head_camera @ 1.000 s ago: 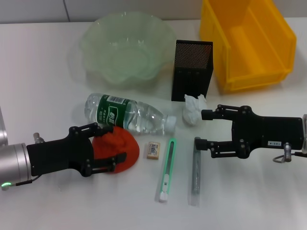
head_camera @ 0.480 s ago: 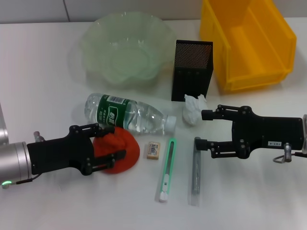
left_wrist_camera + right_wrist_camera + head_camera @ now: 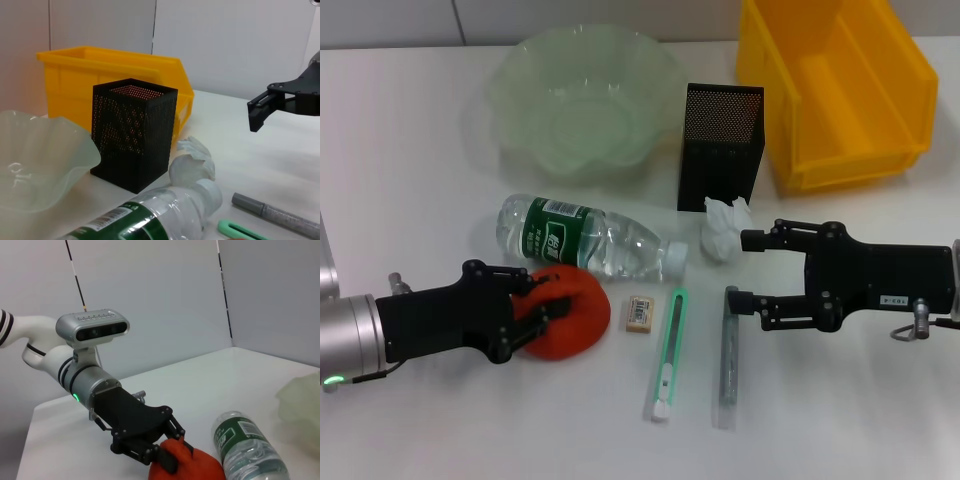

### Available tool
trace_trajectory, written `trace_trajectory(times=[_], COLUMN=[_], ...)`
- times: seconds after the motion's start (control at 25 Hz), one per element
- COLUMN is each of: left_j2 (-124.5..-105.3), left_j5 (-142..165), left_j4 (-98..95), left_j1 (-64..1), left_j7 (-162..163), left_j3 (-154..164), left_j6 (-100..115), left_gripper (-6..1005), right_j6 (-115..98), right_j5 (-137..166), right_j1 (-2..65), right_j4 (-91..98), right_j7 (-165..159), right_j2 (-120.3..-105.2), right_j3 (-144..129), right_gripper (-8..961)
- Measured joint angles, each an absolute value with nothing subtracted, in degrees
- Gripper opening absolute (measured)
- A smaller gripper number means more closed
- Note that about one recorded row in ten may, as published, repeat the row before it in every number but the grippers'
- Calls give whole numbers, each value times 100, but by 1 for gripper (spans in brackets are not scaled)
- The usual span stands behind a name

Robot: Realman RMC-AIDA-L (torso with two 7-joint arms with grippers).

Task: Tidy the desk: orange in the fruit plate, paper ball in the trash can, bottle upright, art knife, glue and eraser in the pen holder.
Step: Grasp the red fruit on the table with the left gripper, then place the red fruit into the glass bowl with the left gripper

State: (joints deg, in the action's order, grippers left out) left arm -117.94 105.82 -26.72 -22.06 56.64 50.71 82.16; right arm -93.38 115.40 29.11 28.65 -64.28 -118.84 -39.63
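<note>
From the head, the left gripper (image 3: 542, 312) is now closing its fingers onto the round red-orange fruit (image 3: 570, 318) beside the lying clear plastic bottle (image 3: 588, 238), readying the lift. The right gripper (image 3: 742, 268) is hanging wide open near the white paper wad (image 3: 722, 229). From the right wrist, the fruit (image 3: 187, 465) is being pinched.

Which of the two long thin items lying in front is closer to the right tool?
The grey stick, not the green-edged knife. Its far end lies just beside the right tool's lower finger; the knife lies farther toward the eraser.
</note>
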Motion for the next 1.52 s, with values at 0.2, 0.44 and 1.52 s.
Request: trace_trajectory(times=[0.2,0.44,1.52], left_j2=[-11795,-11795,-11844], left_j5=[10582,10582,9439], left_j4=[-2672,-2672,-1914], left_j1=[-2206,-2206,-2397], left_j7=[5685,5701,5077], left_j3=[5071,5071,3890], left_j6=[8237,8241,9614], left_gripper=[271,169,59], right_j6=[-9341,-9353,-9370], right_j5=[11540,11540,11461], right_j1=[2909,2909,2850], right_j4=[2865,2865,2896], right_j7=[-6430,-6433,-6391], right_j2=[-11883,-11883,-11856], right_j3=[-3956,-3954,-3811], right_gripper=[800,799,796])
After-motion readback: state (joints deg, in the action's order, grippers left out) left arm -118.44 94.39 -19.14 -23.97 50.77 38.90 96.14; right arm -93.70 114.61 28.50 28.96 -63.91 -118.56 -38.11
